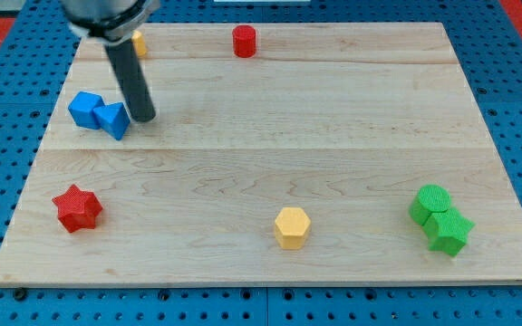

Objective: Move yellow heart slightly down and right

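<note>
The yellow heart (139, 43) shows only as a yellow edge at the view's top left, mostly hidden behind the dark rod. My tip (144, 118) rests on the board below the heart, just right of the blue triangle (113, 119). A blue cube (85, 108) touches that triangle on its left.
A red cylinder (244, 41) stands at the top centre. A red star (77, 207) lies at the lower left. A yellow hexagon (292, 226) sits at the bottom centre. A green cylinder (430, 202) and a green star (449, 231) touch at the lower right. The wooden board (333, 136) has a blue pegboard surround.
</note>
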You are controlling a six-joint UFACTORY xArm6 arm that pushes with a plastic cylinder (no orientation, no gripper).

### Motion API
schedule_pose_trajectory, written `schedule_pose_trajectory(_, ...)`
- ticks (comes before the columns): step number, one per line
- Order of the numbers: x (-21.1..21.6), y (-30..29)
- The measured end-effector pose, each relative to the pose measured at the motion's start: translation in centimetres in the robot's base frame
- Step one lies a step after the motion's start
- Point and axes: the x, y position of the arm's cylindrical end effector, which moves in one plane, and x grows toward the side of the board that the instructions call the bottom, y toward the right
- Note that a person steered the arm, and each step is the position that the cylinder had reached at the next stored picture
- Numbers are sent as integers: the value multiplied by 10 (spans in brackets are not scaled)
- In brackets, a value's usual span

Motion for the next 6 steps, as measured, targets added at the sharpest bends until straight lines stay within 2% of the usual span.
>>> schedule_pose_trajectory(1,-68,-2)
schedule_pose_trajectory(2,-90,14)
schedule_pose_trajectory(3,-148,16)
schedule_pose_trajectory(4,-166,-41)
schedule_pose_trajectory(5,-119,-73)
schedule_pose_trajectory(6,-94,-11)
